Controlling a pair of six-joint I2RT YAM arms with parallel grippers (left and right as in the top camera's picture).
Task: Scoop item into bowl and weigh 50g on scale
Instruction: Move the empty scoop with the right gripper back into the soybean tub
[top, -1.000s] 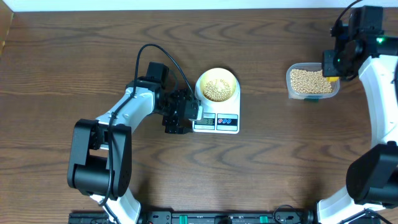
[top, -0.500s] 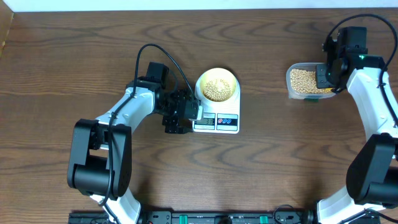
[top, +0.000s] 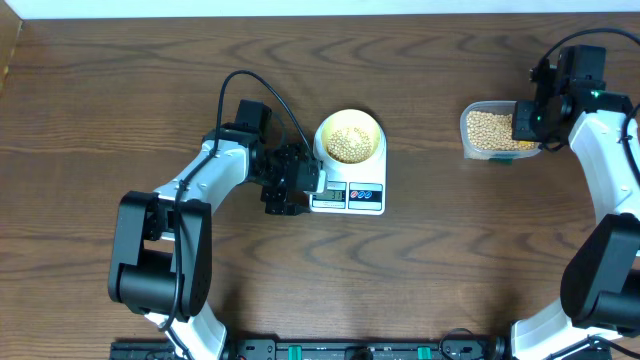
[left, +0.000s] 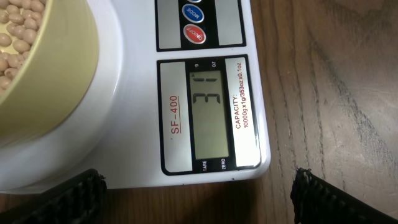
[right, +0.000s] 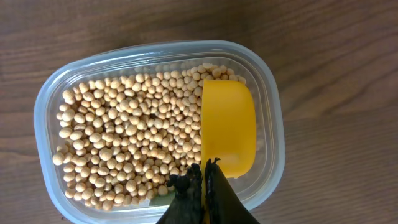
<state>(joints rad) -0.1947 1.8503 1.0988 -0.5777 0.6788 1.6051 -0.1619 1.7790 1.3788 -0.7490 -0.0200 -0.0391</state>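
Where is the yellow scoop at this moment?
The yellow scoop is held by the right gripper inside the clear tub, against its right wall in the right wrist view.

Bright, even light from above, faint soft shadows beside the arms on the dark counter (top: 100, 80), overhead view sharp to the counter's corners, scale (left: 140, 112) display crisp with slight sheen, clear tub (right: 155, 53) rim catching mild highlights, yellow scoop (right: 229, 124) evenly lit, right end effector (right: 204, 171) dark and soft-edged near the lens

The left wrist view's edge cuts off most of the bowl (left: 56, 81) and part of the scale (left: 127, 93).
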